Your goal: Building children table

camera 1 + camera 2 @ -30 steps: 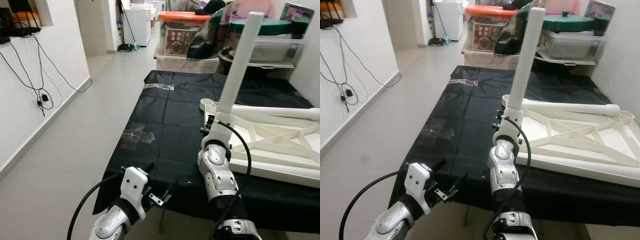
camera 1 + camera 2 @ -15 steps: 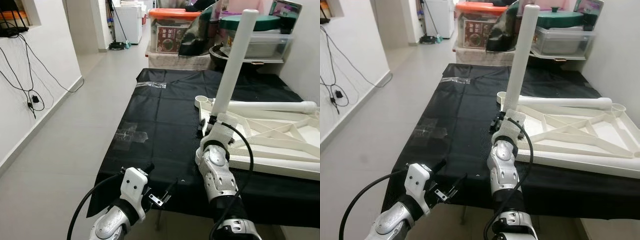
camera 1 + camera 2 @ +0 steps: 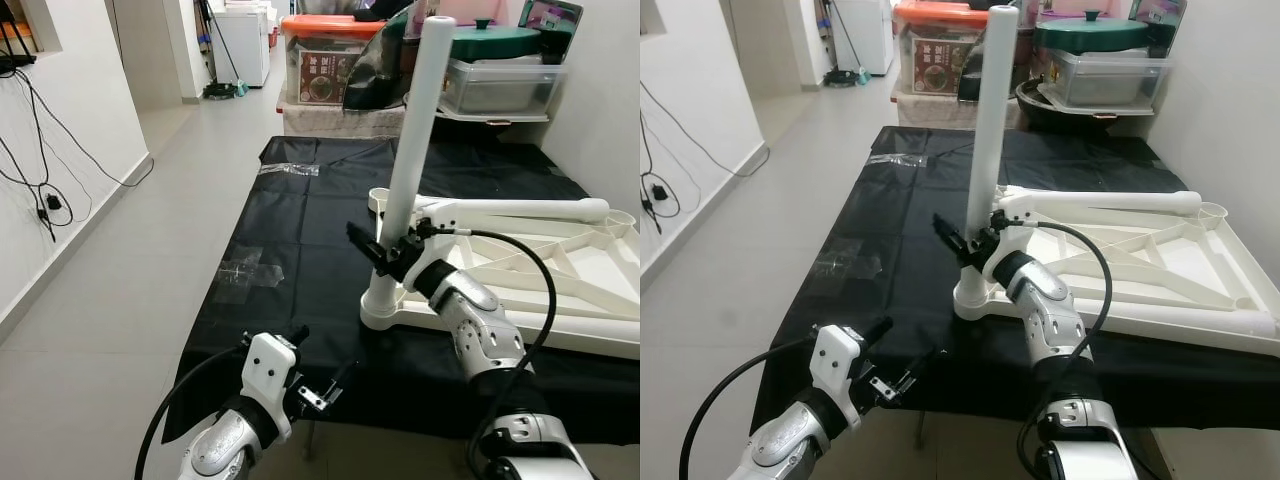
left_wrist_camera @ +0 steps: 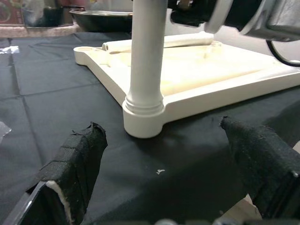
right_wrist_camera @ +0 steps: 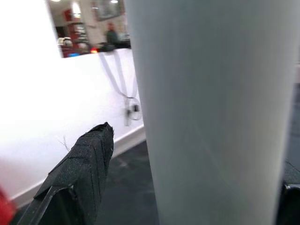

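We are looking down at a black cloth covering a low surface, with the white plastic children's table top lying upside down on its right part, ribs facing up. One white table leg is standing upright in the near-left corner socket of that top. A second white leg is lying flat along the far edge of the top.

Our right arm is reaching in from the lower right, forearm angled up and to the left, wrist bent toward the upright leg. The right gripper is sitting at the lower part of that leg, one black finger to the leg's left; in the right wrist view the leg is standing between the finger and the frame's far side. We cannot tell whether the fingers are actually pressing on the leg.

Our left arm is held low, in front of the near edge of the cloth, elbow bent, with the left gripper pointing toward the table top. Its fingers are spread wide with nothing between them, well short of the corner socket.

Storage boxes are stacked beyond the cloth.
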Controlling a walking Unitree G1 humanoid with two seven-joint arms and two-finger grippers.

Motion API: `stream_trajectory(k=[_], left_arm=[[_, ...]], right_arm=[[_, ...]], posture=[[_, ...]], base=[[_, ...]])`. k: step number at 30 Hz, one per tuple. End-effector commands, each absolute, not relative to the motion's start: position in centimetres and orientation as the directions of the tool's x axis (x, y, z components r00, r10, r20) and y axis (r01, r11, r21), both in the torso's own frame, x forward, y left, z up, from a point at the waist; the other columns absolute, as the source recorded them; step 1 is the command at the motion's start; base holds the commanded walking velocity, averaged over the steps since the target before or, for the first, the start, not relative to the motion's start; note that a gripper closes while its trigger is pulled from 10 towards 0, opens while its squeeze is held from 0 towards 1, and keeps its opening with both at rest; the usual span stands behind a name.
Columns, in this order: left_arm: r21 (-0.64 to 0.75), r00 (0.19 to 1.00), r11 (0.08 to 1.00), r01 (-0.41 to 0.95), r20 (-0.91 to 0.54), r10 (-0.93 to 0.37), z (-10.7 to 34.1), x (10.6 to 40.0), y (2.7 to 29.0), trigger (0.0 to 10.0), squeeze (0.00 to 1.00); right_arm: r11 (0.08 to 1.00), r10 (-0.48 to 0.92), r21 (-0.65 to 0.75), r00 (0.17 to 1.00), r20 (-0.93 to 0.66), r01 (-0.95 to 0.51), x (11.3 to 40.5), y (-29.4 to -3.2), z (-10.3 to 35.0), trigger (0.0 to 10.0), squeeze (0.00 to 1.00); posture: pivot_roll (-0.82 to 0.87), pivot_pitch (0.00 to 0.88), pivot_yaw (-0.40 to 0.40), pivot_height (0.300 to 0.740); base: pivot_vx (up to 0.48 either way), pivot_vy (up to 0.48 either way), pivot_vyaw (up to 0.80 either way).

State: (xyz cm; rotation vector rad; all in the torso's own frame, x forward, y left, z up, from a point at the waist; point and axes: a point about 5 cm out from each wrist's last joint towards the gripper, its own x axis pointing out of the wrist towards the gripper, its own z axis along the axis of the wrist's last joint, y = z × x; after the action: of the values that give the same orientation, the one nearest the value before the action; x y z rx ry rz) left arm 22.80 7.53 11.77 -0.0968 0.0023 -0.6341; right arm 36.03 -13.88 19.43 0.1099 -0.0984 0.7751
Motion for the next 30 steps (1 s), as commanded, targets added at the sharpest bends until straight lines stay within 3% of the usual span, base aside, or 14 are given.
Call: stream_trajectory(k=[1, 3, 5, 8, 11, 12, 14, 16, 18, 23, 25, 27, 29, 30], left_arm=[[-0.094, 0.806, 0.802, 0.590, 0.018, -0.591, 11.5, 22.8, 7.6, 10.0, 0.00], [-0.094, 0.806, 0.802, 0.590, 0.018, -0.591, 11.5, 22.8, 7.6, 10.0, 0.00], [-0.093, 0.809, 0.805, 0.586, 0.019, -0.587, 11.6, 22.8, 7.6, 10.0, 0.00], [-0.093, 0.809, 0.805, 0.586, 0.019, -0.587, 11.6, 22.8, 7.6, 10.0, 0.00], [-0.093, 0.811, 0.806, 0.584, 0.019, -0.585, 11.6, 22.8, 7.6, 10.0, 0.00], [-0.094, 0.811, 0.807, 0.583, 0.020, -0.584, 11.6, 22.7, 7.6, 10.0, 0.00], [-0.095, 0.811, 0.807, 0.583, 0.020, -0.584, 11.6, 22.7, 7.6, 10.0, 0.00], [-0.096, 0.811, 0.806, 0.584, 0.019, -0.585, 11.6, 22.7, 7.6, 10.0, 0.00], [-0.097, 0.810, 0.805, 0.585, 0.018, -0.586, 11.6, 22.7, 7.6, 10.0, 0.00], [-0.098, 0.810, 0.805, 0.585, 0.018, -0.587, 11.6, 22.7, 7.6, 10.0, 0.00], [-0.098, 0.809, 0.804, 0.586, 0.017, -0.588, 11.6, 22.8, 7.6, 10.0, 0.00], [-0.098, 0.809, 0.804, 0.587, 0.017, -0.588, 11.6, 22.8, 7.6, 10.0, 0.00], [-0.098, 0.807, 0.802, 0.589, 0.015, -0.590, 11.5, 22.8, 7.6, 10.0, 0.00], [-0.098, 0.807, 0.802, 0.589, 0.015, -0.590, 11.5, 22.8, 7.6, 10.0, 0.00]], right_arm=[[0.512, 0.856, 0.045, 0.514, 0.055, -0.858, 35.2, -11.6, 18.8, 10.0, 0.00], [0.512, 0.856, 0.045, 0.514, 0.055, -0.858, 35.2, -11.6, 18.8, 10.0, 0.00], [0.310, 0.951, 0.044, 0.308, -0.037, -0.950, 34.8, -10.2, 18.1, 10.0, 0.00], [0.310, 0.951, 0.044, 0.308, -0.037, -0.950, 34.8, -10.2, 18.1, 10.0, 0.00], [0.256, 0.966, 0.047, 0.253, -0.060, -0.966, 34.7, -9.6, 17.9, 10.0, 0.00], [0.229, 0.972, 0.052, 0.225, -0.067, -0.972, 34.7, -9.1, 17.7, 0.0, 0.00], [0.202, 0.978, 0.059, 0.198, -0.067, -0.978, 34.6, -9.0, 17.6, 0.0, 0.00], [0.237, 0.971, 0.058, 0.234, -0.055, -0.970, 34.7, -8.9, 17.3, 0.0, 0.00], [0.332, 0.943, 0.061, 0.330, -0.035, -0.941, 35.1, -9.1, 16.9, 0.0, 0.00], [0.666, 0.745, 0.049, 0.667, 0.010, -0.744, 36.7, -9.6, 16.8, 0.0, 0.00], [0.830, 0.555, 0.065, 0.832, 0.013, -0.554, 37.5, -10.6, 16.7, 0.0, 0.00], [0.870, 0.489, 0.061, 0.872, 0.016, -0.489, 37.7, -11.0, 16.7, 0.0, 0.00], [0.986, 0.144, 0.085, 0.990, 0.001, -0.144, 37.9, -13.1, 16.5, 0.0, 0.00], [0.986, 0.144, 0.085, 0.990, 0.001, -0.144, 37.9, -13.1, 16.5, 0.0, 0.00]], posture=[[0.08, 0.000, -0.028, 0.740], [0.08, 0.000, -0.028, 0.740], [0.09, 0.002, -0.035, 0.740], [0.09, 0.002, -0.035, 0.740], [0.09, 0.002, -0.035, 0.740], [0.09, 0.005, -0.034, 0.740], [0.09, 0.005, -0.034, 0.740], [0.09, 0.005, -0.033, 0.740], [0.09, 0.005, -0.034, 0.740], [0.08, 0.005, -0.031, 0.740], [0.08, 0.005, -0.030, 0.740], [0.08, 0.005, -0.030, 0.740], [0.07, 0.005, -0.024, 0.740], [0.07, 0.005, -0.024, 0.740]], base=[[0.000, 0.000, 0.00], [0.000, 0.000, 0.00], [0.000, 0.000, 0.00], [0.000, 0.000, 0.00], [0.000, 0.000, 0.00], [0.000, 0.000, 0.00], [0.000, 0.000, 0.00], [0.000, 0.000, 0.00], [0.000, 0.000, 0.00], [0.000, 0.000, 0.00], [0.000, 0.000, 0.00], [0.000, 0.000, 0.00], [0.000, 0.000, 0.00], [0.000, 0.000, 0.00]])
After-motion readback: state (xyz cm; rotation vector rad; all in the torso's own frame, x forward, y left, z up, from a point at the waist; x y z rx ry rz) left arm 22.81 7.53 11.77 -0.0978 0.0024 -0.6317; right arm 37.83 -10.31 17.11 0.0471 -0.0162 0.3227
